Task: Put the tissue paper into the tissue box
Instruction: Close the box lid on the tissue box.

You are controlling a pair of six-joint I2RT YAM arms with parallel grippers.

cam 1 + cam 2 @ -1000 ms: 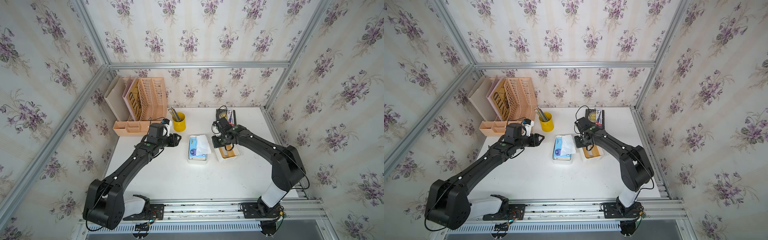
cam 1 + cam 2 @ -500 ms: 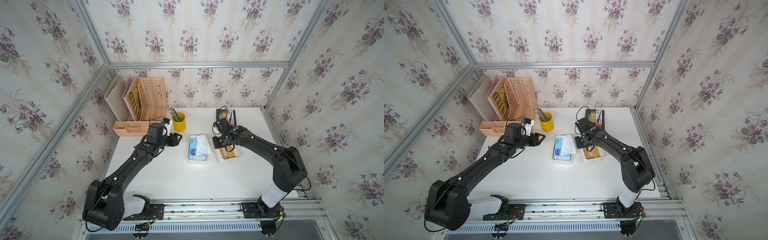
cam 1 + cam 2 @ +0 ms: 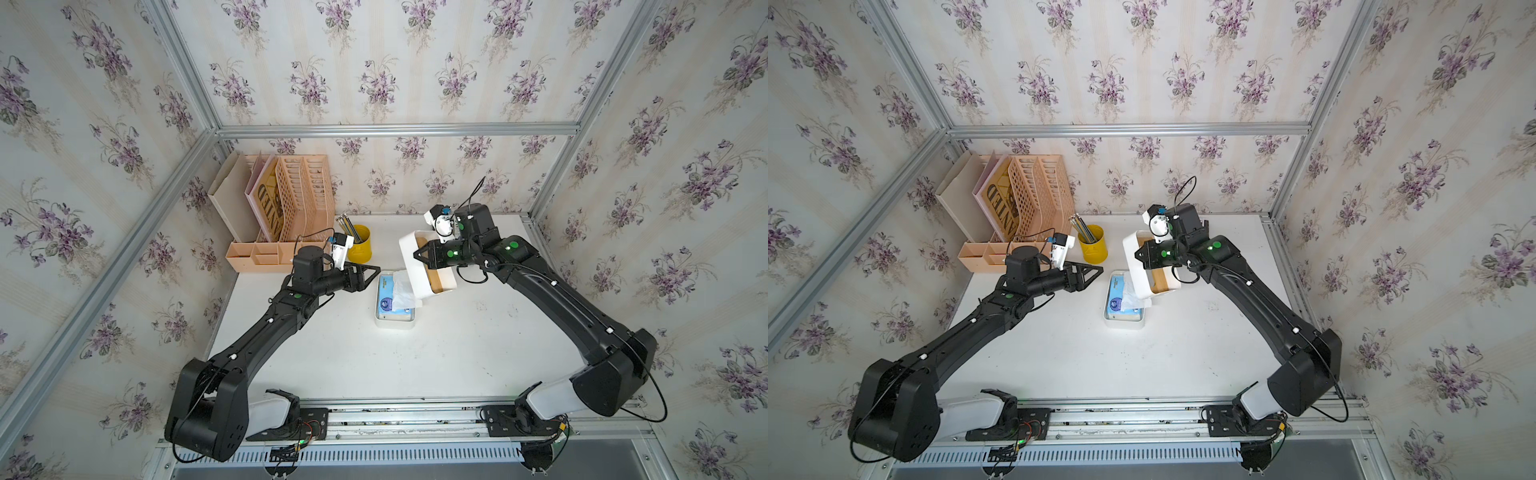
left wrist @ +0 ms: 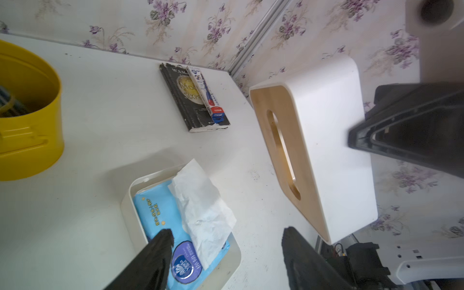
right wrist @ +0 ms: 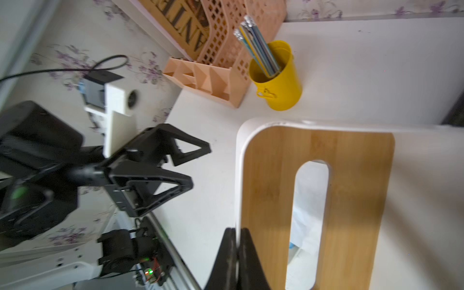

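The tissue paper pack (image 3: 385, 299), light blue with one crumpled white sheet sticking out, lies inside the shallow white tissue box base (image 3: 394, 325) in the middle of the bench (image 3: 332, 365). Just beside it, raised and tilted, is the tissue box cover (image 3: 409, 274) with its slotted bamboo face. The right jaws are pinched on its white rim. The left jaws stand wide and empty near the base. Farther back, a yellow cup (image 3: 360, 249) holds pencils.
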